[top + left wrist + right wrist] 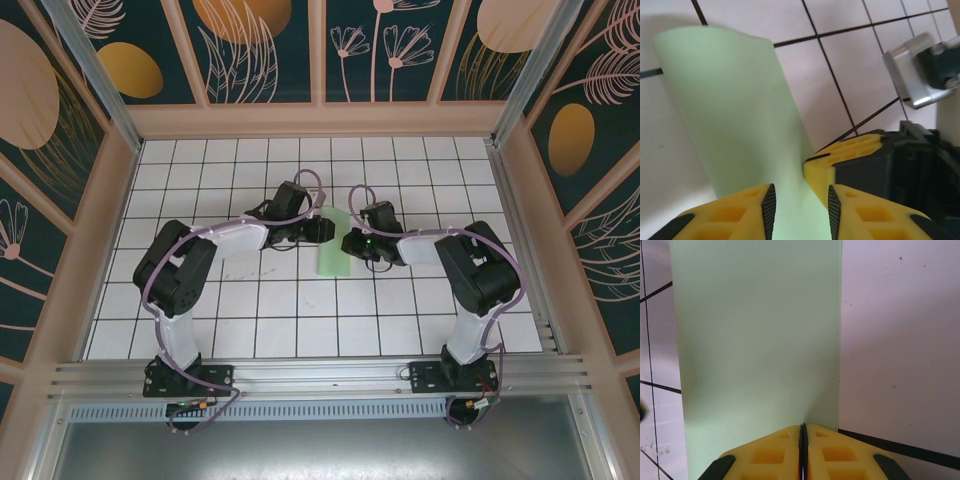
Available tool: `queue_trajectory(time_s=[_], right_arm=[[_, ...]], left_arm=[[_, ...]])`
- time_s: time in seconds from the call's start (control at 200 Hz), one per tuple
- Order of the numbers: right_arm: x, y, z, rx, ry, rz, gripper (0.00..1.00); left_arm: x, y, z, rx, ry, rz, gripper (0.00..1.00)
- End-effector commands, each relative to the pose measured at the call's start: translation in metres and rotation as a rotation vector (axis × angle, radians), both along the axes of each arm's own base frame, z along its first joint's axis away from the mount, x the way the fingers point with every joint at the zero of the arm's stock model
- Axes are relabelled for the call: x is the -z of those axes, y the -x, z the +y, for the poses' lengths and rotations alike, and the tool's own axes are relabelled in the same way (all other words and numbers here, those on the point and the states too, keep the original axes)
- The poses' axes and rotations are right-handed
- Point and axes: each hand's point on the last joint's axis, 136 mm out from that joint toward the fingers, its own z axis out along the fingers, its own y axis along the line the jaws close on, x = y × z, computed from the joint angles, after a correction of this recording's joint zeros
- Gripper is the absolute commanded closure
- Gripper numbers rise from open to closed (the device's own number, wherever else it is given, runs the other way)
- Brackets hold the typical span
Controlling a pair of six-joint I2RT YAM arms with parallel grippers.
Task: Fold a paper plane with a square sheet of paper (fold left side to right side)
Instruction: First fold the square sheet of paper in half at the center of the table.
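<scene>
**Half-fold made, plane not yet begun**

The sheet of paper [332, 255] lay as a narrow doubled strip between the two claws, so the left-to-right fold looked made. It did not seem pressed flat, though: seen from the left wrist, the far end ahead of the left claw [800, 202] bulged up off the table [900, 340].

The left claw stood partly open, its pads apart, with the paper running between them. Whether the pads pressed on the paper could not be told.

The right claw [802, 432] was closed tight, its fingertips meeting at the near edge of the strip and apparently pinching it. The paper ran straight out ahead of it.

No pointed nose, angled corners or wings showed, so nearly all the shaping of the plane was judged left to do.
</scene>
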Motion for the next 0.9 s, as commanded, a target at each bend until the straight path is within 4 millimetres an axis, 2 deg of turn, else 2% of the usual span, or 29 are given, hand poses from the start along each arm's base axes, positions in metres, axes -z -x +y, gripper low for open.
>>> queue_trajectory(time_s=[0.0, 0.25, 0.57, 0.731, 0.816, 0.896], right_arm=[[0.030, 0.014, -0.010, -0.005, 0.097, 0.072, 0.87], [0.032, 0.016, -0.014, -0.008, 0.119, 0.078, 0.87], [0.035, 0.020, -0.017, -0.017, 0.132, 0.090, 0.87], [0.035, 0.020, -0.017, -0.017, 0.134, 0.091, 0.87], [0.035, 0.020, -0.017, -0.018, 0.133, 0.089, 0.87], [0.034, 0.020, -0.016, -0.019, 0.130, 0.090, 0.87]], left_arm=[[0.023, 0.004, 0.001, 0.003, -0.015, 0.036, 0.64], [0.055, 0.003, 0.021, -0.044, -0.143, 0.051, 0.65], [0.070, 0.007, 0.039, -0.076, -0.204, 0.062, 0.65], [0.052, 0.003, 0.048, -0.095, -0.180, 0.034, 0.65], [0.035, -0.003, 0.053, -0.108, -0.148, 0.011, 0.65], [0.015, -0.004, 0.047, -0.090, -0.090, -0.019, 0.65]])
